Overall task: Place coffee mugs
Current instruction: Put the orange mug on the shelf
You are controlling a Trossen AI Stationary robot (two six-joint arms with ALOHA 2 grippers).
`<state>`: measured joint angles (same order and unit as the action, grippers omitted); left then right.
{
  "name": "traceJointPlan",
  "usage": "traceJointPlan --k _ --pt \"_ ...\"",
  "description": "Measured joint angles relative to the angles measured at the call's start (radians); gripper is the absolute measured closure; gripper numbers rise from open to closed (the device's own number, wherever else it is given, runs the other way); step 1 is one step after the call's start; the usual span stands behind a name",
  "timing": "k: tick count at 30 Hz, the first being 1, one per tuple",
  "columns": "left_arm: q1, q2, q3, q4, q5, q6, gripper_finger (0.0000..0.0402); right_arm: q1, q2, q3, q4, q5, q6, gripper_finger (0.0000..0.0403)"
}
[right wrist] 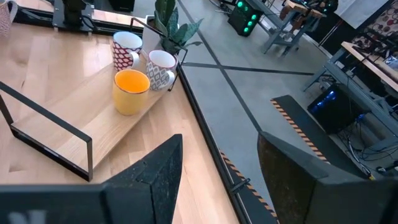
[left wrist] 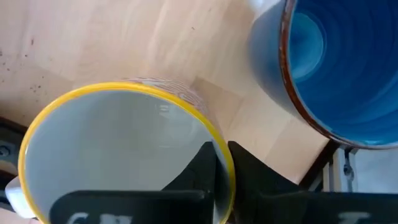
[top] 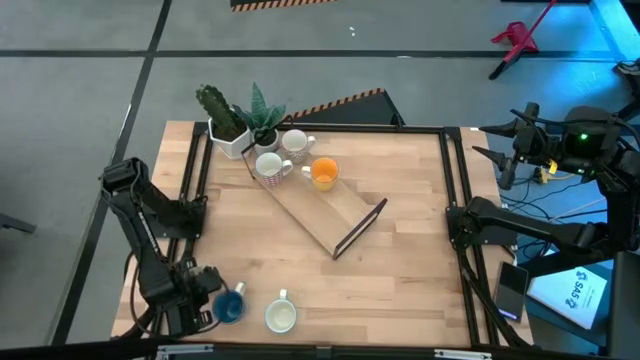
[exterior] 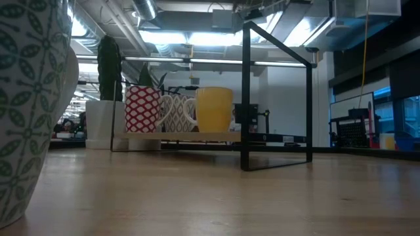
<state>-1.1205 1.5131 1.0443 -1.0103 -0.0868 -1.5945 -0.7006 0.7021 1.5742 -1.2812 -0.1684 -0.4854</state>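
At the near-left corner, the yellow-rimmed mug (left wrist: pixel 118 143) is clamped at its rim by the left gripper (left wrist: pixel 221 150), beside the blue mug (left wrist: pixel 336 62); a straight lift is advised. At the right edge, the right gripper (right wrist: pixel 221 155) is held open.

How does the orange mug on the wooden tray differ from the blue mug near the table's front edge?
The glossy orange mug stands on the long wooden tray beside two patterned mugs; the blue mug stands on the bare table. No arm is near the orange mug, while the left gripper sits at the blue mug. Both are upright.
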Motion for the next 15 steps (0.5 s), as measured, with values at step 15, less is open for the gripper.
traceJointPlan --k 15 --pt "0.157 -0.169 -0.001 -0.096 0.013 0.032 0.0385 0.000 0.000 0.000 0.000 0.000 0.000 0.0207"
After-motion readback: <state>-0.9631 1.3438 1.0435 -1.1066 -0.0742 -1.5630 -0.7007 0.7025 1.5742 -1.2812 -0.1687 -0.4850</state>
